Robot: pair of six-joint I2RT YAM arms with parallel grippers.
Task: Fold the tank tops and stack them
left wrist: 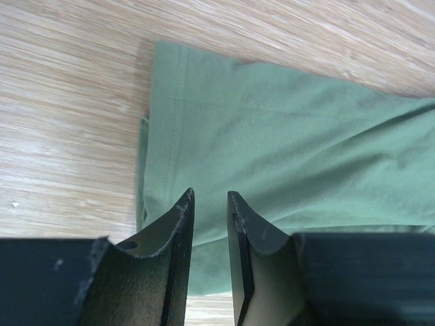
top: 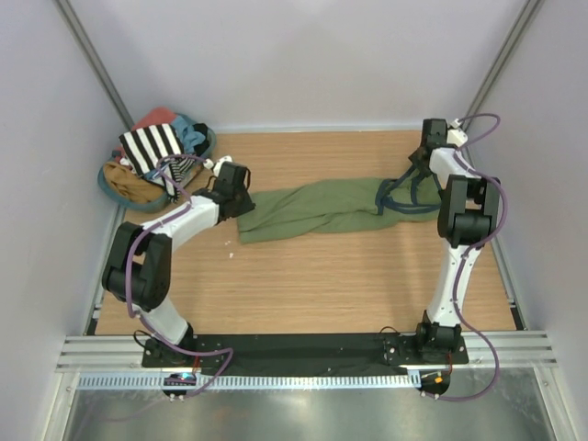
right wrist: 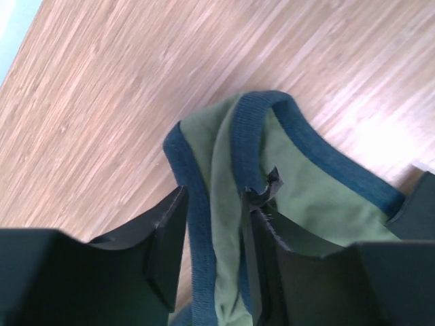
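Overhead gives me the whole layout. The olive green cotton tank top (top: pixel 312 213) lies stretched in a long rumpled band across the pale wood-grain table (top: pixel 322 285). Its hem end is at the left gripper (top: pixel 241 204) and its strap end at the right gripper (top: pixel 418 170).

Only this view catches the black-and-white striped tank top (top: pixel 152 147). It's heaped with a salmon-red garment (top: pixel 158 117) and a light blue garment (top: pixel 193 136) in a teal-rimmed round basket (top: pixel 108 184), behind and outboard of the left fingers. The left arm crosses in front of that pile.

On the left wrist camera, the 2 black fingers (left wrist: pixel 173 231) stand a narrow slot apart, gripping nothing. Smooth green knit with a stitched hem (left wrist: pixel 178 122) lies flat beneath and just beyond the tips, with bare wood off to their left.

The right wrist camera shows what overhead can't. The 2 fingers (right wrist: pixel 163 231) are parted, and the ribbed navy-edged strap loop (right wrist: pixel 272 109) of the green top runs slack between them, not clamped. A scrap of black tape curls off one fingertip.
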